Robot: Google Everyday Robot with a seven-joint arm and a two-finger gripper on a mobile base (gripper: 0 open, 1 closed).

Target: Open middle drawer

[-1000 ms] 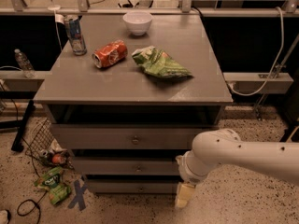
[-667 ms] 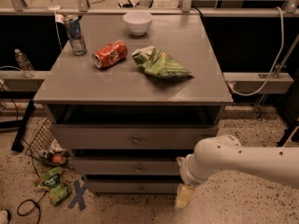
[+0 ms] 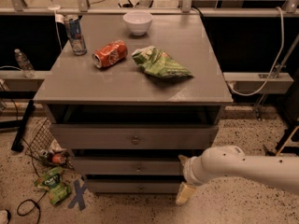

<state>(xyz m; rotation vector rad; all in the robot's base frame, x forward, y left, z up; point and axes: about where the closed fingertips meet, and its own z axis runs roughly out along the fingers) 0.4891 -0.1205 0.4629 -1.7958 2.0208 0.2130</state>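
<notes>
Risk of a missed knob or the wrong drawer.

Gripper hangs low by the cabinet's right front corner, near the floor; it is wide open. Middle drawer looks shut between top drawer and bottom drawer, and its knob is well left of the gripper. From this low start the gripper may meet the bottom drawer instead, or slip off the small knob; a jerked pull could topple the upright can.
</notes>
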